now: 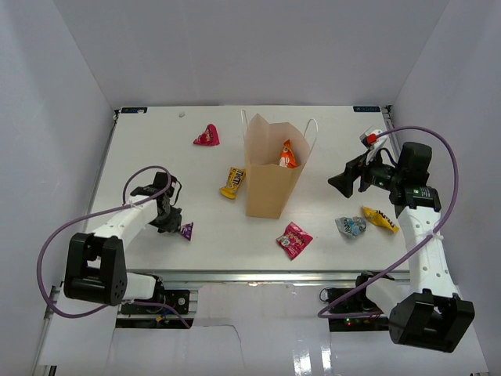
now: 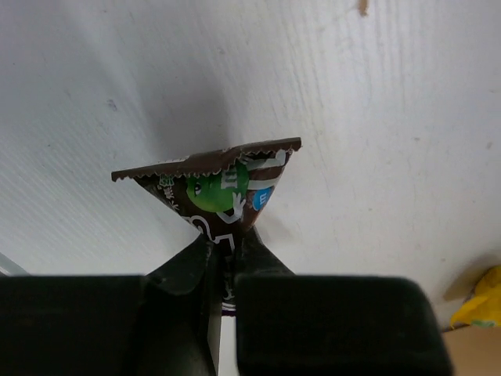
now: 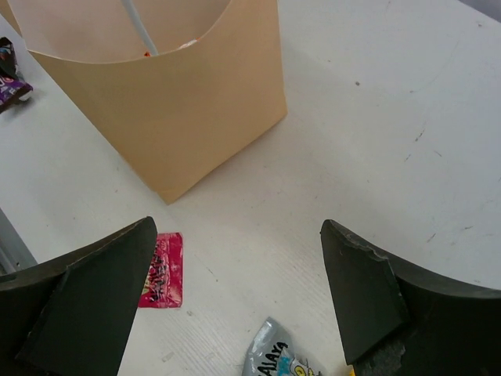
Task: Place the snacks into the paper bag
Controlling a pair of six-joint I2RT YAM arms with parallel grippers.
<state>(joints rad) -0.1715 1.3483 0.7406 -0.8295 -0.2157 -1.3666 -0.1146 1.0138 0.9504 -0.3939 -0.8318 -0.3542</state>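
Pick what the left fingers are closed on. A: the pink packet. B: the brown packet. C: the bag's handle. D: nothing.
B: the left wrist view shows the left fingers pinching the lower tip of the brown packet.

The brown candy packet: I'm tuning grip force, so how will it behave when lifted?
Probably floppy: the left hand pinches the brown candy packet by one end and the film bunches there. Likely light, being small beside the paper bag. Its glossy wrapper may slip.

Bright even o'head light w/ soft shadows on white table (image 1: 329,133); wrist-cam jaws out of focus.
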